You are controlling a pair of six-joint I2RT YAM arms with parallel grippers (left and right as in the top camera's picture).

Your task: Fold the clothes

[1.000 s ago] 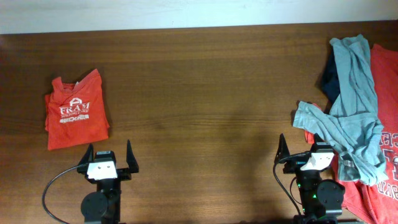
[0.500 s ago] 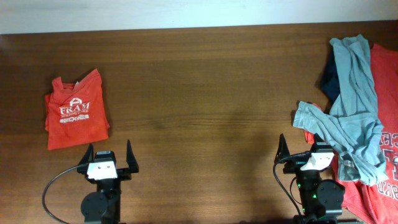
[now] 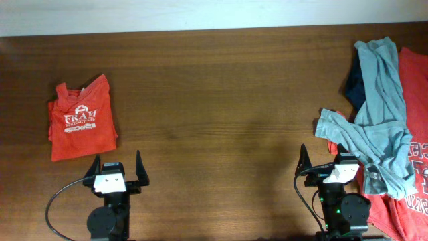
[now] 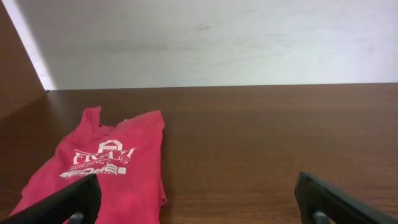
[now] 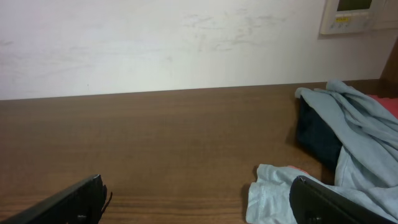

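A folded red T-shirt with white print (image 3: 81, 127) lies at the table's left; it also shows in the left wrist view (image 4: 102, 168). At the right lies a heap: a light blue-grey shirt (image 3: 374, 127) over a dark navy garment (image 3: 354, 84) and a red shirt with white print (image 3: 414, 174). The blue-grey shirt (image 5: 354, 124) and navy garment (image 5: 317, 134) show in the right wrist view. My left gripper (image 3: 118, 167) is open and empty near the front edge, just below the folded shirt. My right gripper (image 3: 324, 164) is open and empty, its right finger beside the blue-grey shirt's edge.
A white wall (image 4: 211, 43) runs behind the table's far edge. A wall control panel (image 5: 357, 15) hangs at the upper right in the right wrist view. Bare wood tabletop (image 3: 221, 114) lies between the folded shirt and the heap.
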